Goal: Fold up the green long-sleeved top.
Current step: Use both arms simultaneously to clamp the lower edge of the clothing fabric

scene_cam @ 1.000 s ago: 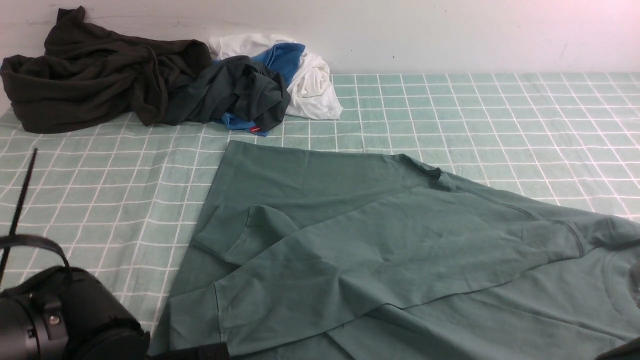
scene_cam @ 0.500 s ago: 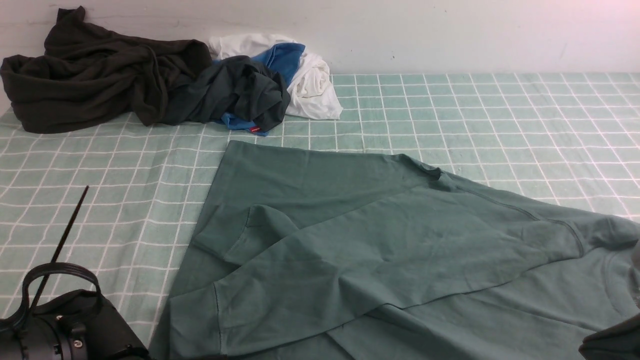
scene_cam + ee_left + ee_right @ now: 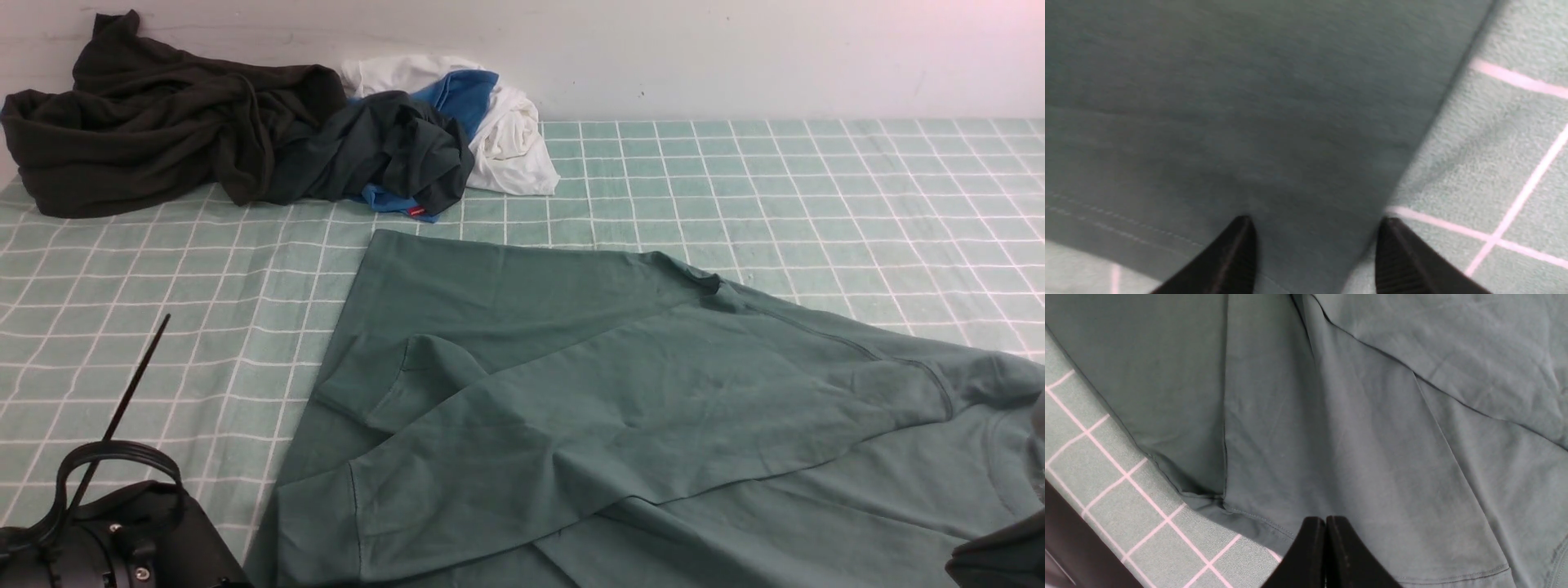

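The green long-sleeved top (image 3: pixel 620 408) lies flat on the checked cloth at the middle and right, with one sleeve folded across its body. In the left wrist view my left gripper (image 3: pixel 1316 228) is open. Its two black fingertips (image 3: pixel 1241 245) stand just above a hemmed corner of the top (image 3: pixel 1249 102), one near the fabric's edge. In the right wrist view my right gripper (image 3: pixel 1325 522) is shut with nothing between its tips. It hovers over the top (image 3: pixel 1351 416) near a stitched hem. In the front view only the body of the left (image 3: pixel 106 539) arm shows, and the fingertips of the right (image 3: pixel 1000 559) gripper.
A pale green checked tablecloth (image 3: pixel 816 180) covers the table. At the back left lies a heap of dark blackish-green garments (image 3: pixel 163 122), with white clothes (image 3: pixel 506 139) and blue clothes (image 3: pixel 461 94) beside it. A thin black cable (image 3: pixel 122 408) rises from the left arm. A white wall stands behind.
The left arm has sunk lower and moved right in the front view, its cable swinging right. The right arm has come further into the bottom right corner. The top has not moved.
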